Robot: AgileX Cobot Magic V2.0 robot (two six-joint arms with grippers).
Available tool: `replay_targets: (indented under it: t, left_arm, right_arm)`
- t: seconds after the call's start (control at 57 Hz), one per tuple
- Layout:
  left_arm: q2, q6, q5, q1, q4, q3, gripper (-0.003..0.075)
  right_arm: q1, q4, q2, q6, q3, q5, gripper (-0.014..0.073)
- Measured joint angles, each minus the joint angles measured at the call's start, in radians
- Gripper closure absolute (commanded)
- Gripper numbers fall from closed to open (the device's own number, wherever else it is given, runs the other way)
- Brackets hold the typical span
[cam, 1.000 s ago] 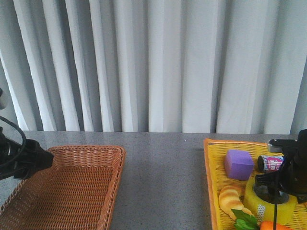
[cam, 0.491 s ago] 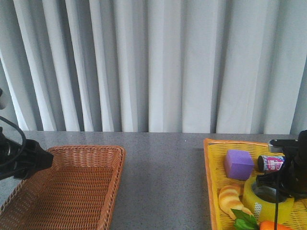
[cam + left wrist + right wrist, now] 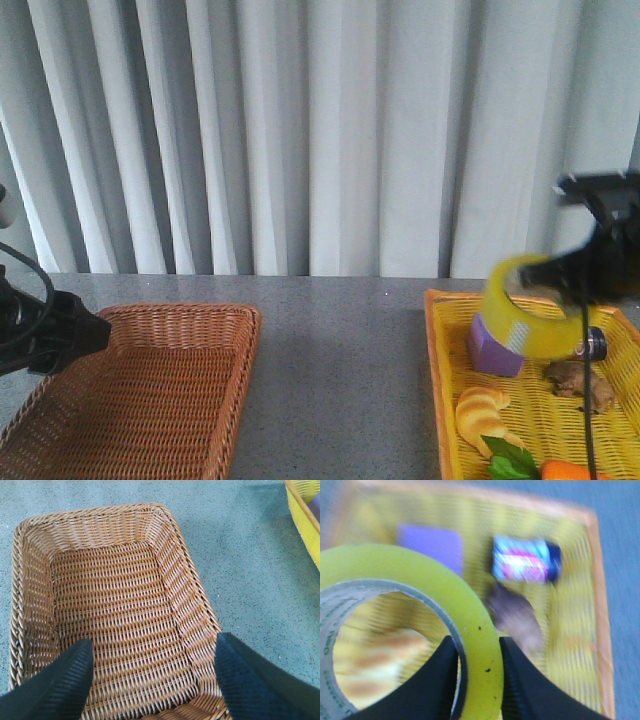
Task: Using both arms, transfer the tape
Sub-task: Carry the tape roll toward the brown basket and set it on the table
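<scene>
Yellow tape (image 3: 530, 305) is up in the air over the yellow basket (image 3: 445, 400), pinched through its wall by the right claw (image 3: 476, 652) — one finger inside the white core, one outside on the yellow band. In the front view the roll hangs tilted, its hole facing roughly up and toward the camera, just above the purple block (image 3: 492, 352).

What matters for the handover: the roll is far over on the right side, and the left claw (image 3: 152, 675) is well apart from it, hovering over the empty-looking wicker basket (image 3: 35, 555) with its fingers spread wide. So the right arm is the only one anywhere near the tape, and I'd guess it has to carry it toward the middle of the grey tabletop (image 3: 340, 350) before the left can reach.

Hard to make out: the right wrist view is badly blurred, so the can (image 3: 526, 560) and the brown lump beside it are just smears. The right arm is cut off by the frame edge, and the croissant (image 3: 480, 408) is fine but irrelevant.
</scene>
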Motion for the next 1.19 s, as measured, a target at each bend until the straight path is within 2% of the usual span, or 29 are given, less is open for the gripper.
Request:
replay_targets:
  t: [0.228, 0.404, 0.614, 0.877, 1.035, 1.193]
  left_arm:
    - [0.0, 0.0, 0.011, 0.0, 0.003, 0.0, 0.0216]
    - [0.0, 0.0, 0.011, 0.0, 0.016, 0.0, 0.0216]
    - [0.0, 0.0, 0.012, 0.0, 0.017, 0.0, 0.0216]
    - [0.0, 0.0, 0.012, 0.0, 0.017, 0.0, 0.0216]
    - [0.0, 0.0, 0.012, 0.0, 0.017, 0.0, 0.0216]
    - [0.0, 0.0, 0.012, 0.0, 0.017, 0.0, 0.0216]
  right_arm:
    - [0.22, 0.014, 0.009, -0.102, -0.109, 0.026, 0.0597]
    - [0.323, 0.04, 0.09, -0.121, -0.113, 0.041, 0.0597]
    - [0.353, 0.096, 0.233, -0.121, -0.112, 0.056, 0.0594]
    - [0.353, 0.143, 0.32, -0.131, -0.112, 0.009, 0.0559]
    - [0.353, 0.144, 0.362, -0.157, -0.112, 0.007, 0.0478]
    - [0.353, 0.147, 0.391, -0.163, -0.112, 0.006, 0.0341]
